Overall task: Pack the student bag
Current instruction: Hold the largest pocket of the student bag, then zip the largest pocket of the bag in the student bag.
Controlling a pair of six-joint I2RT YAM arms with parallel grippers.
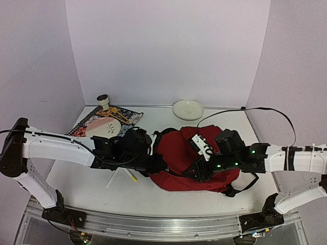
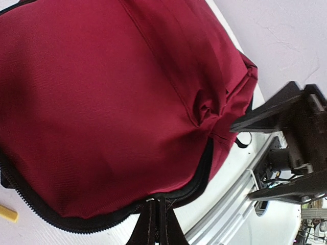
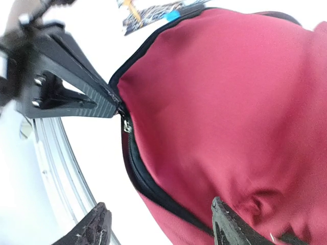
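The student bag (image 1: pixel 179 155), a dark-red backpack with a black zipper, lies flat in the middle of the table. It fills the left wrist view (image 2: pixel 102 102) and the right wrist view (image 3: pixel 230 102). My left gripper (image 1: pixel 156 164) is at the bag's left edge. Its fingers are shut (image 2: pixel 157 206) on the zipper there. The right wrist view shows the metal slider (image 3: pixel 125 125) just below its tip (image 3: pixel 110 99). My right gripper (image 1: pixel 201 171) is open over the bag's near right part, with its jaws (image 3: pixel 158 212) straddling the zipper edge and holding nothing.
A patterned cloth (image 1: pixel 130 117) at the back left carries a pink plate (image 1: pixel 103 127), a small cup (image 1: pixel 103 100) and a yellow toy (image 1: pixel 117 111). A white bowl (image 1: pixel 188 109) sits at the back. A yellow pencil (image 1: pixel 132 176) and a white stick (image 1: pixel 113 178) lie near the left gripper. A black cable (image 1: pixel 265 109) arcs at the right.
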